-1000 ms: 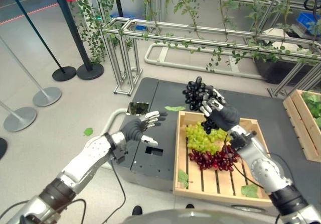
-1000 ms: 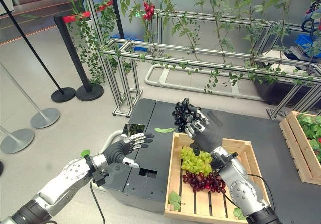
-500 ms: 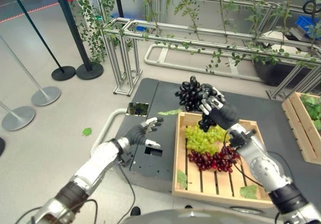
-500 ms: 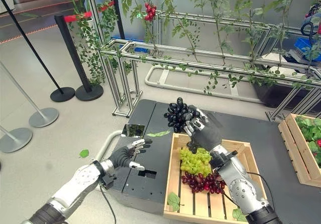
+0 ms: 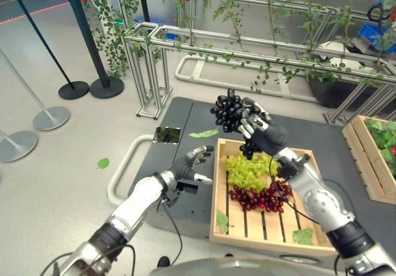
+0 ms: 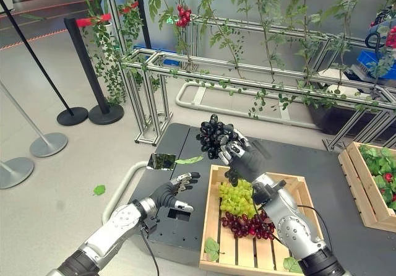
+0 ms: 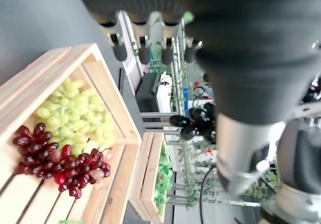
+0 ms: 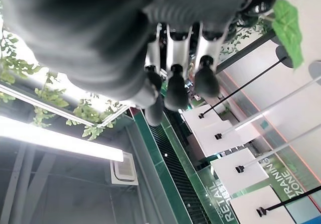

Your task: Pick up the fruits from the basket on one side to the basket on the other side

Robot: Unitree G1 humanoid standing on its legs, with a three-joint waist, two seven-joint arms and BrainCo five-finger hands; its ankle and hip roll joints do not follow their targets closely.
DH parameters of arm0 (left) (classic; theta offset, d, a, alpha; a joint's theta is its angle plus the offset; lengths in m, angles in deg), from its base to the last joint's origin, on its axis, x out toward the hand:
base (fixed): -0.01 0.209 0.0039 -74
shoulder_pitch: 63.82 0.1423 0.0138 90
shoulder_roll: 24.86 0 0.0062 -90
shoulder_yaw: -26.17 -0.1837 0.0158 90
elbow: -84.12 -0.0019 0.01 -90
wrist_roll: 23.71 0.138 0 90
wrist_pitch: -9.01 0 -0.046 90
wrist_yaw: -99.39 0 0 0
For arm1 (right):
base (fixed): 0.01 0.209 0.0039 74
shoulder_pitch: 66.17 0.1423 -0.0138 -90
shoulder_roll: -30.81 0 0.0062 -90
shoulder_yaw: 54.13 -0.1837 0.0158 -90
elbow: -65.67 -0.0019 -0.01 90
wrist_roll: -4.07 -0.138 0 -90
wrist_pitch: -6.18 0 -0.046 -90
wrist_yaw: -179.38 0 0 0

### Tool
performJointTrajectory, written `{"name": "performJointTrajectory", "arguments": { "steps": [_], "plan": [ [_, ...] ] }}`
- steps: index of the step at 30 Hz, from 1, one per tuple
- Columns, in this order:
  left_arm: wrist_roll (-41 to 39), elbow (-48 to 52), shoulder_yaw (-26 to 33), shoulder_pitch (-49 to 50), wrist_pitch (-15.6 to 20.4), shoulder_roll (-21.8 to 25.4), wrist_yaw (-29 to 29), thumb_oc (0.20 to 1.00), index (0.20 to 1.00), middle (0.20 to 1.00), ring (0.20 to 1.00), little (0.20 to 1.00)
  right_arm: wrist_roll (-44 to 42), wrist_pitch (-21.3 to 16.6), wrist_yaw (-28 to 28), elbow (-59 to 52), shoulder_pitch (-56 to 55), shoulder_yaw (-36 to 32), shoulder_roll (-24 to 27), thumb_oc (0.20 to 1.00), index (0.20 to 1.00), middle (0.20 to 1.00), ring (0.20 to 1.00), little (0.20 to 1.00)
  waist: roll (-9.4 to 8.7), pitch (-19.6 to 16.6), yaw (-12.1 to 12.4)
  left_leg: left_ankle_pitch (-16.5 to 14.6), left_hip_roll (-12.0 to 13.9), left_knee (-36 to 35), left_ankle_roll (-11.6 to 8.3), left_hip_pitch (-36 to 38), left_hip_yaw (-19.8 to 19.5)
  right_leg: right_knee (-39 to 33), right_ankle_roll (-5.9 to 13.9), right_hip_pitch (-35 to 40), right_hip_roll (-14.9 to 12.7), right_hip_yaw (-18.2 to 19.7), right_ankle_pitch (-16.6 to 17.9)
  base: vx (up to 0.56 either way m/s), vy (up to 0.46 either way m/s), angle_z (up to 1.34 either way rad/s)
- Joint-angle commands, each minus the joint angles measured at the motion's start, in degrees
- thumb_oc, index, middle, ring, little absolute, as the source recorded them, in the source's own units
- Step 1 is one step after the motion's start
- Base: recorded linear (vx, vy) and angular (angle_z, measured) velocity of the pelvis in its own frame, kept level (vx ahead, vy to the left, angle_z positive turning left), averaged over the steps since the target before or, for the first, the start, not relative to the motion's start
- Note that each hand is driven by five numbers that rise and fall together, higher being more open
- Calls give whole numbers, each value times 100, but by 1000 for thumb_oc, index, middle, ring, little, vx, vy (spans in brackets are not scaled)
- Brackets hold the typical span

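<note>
black stanchion posts (image 5: 90, 47) standing on the floor at far left | metal trellis frame (image 6: 247, 75) carrying leafy vines behind the dark platform (image 5: 182, 121) | loose green leaf (image 5: 103, 163) lying on the floor

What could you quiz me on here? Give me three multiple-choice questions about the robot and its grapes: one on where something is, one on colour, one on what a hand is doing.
1. Where is the dark grape bunch?
A. In the right hand, raised above the wooden crate
B. Lying in the crate
C. On the floor

2. Which colours are the bunches lying in the crate?
A. Two green
B. One green, one red
C. Two red

3. What is the left hand doing?
A. Gripping a bunch
B. Open, holding nothing
C. Pressing on the crate

Answers:
1 A: the right hand's fingers curl round the bunch, over the crate's far edge.
2 B: green grapes lie behind red grapes.
3 B: its fingers are spread, beside the crate over the dark platform.
</note>
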Motion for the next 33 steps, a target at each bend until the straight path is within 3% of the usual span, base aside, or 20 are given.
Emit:
{"name": "performJointTrajectory", "arguments": {
  "steps": [1, 17, 33],
  "plan": [
    [157, -376, -80, -564, 388, -66, 98, 1000, 1000, 1000, 1000, 1000, -107, -451, 89, -782, 618, -68, -135, 200, 200, 200, 200, 200, -294, -198, -79, -405, -42, 77, 148, 163, 6, 645, 464, -24, -214, 47, -494, 0, 0, 0],
    [-98, -311, -236, -1026, 446, -361, 350, 1000, 1000, 1000, 1000, 1000, -149, -429, 128, -904, 469, 326, -315, 200, 200, 200, 200, 200, -398, -194, -120, -402, -24, 84, 141, 132, -28, 669, 452, -47, -198, 25, -506, 0, 0, 0],
    [-55, -76, -268, -1341, 576, -375, 453, 1000, 1000, 1000, 1000, 1000, -206, -56, 317, -908, -45, 703, -227, 200, 200, 200, 200, 200, -366, -180, -172, -400, -43, 79, 144, 130, -36, 711, 452, -44, -214, 10, -522, 0, 0, 0]
  ]
}}
